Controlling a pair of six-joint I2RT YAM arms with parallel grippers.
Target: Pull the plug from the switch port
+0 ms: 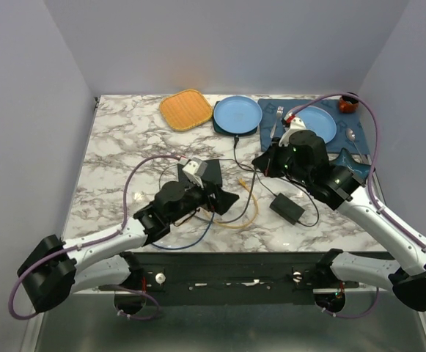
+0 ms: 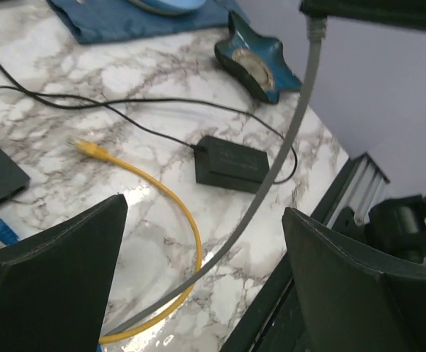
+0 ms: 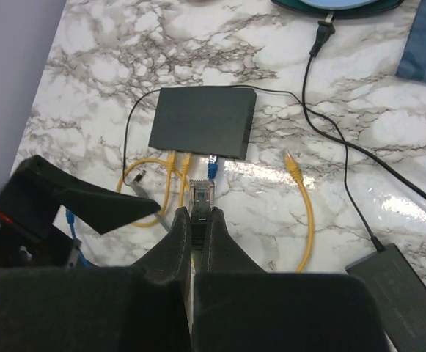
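The plug (image 3: 202, 194), a clear connector on a grey cable (image 2: 286, 147), is held by its cable between the closed fingers of the right gripper (image 3: 200, 216). It is held high above the table, well clear of the switch (image 3: 204, 121), apart from the row of ports, and from that gap it is judged to be out of its port already.

The switch is laid flat near the middle of the marble table (image 3: 110, 59), between the two arms. Its port edge is turned toward the arms, so a straight pull toward the near side is allowed. Two yellow leads (image 3: 170, 165) and a blue plug (image 3: 213, 167) are seated in that edge.

The grip is taken on the cable just behind the connector and not on the connector body. The grey cable is seen hanging slack from the right gripper and passing beyond the fingers of the left gripper (image 2: 204, 209), which are spread wide with nothing gripped. That gripper is being moved well above the table, probably to take the grey cable.

A loose yellow cable (image 3: 300, 198) and the power brick (image 3: 399, 282) are left lying off to the side, apart from the switch and outside the pulling line.
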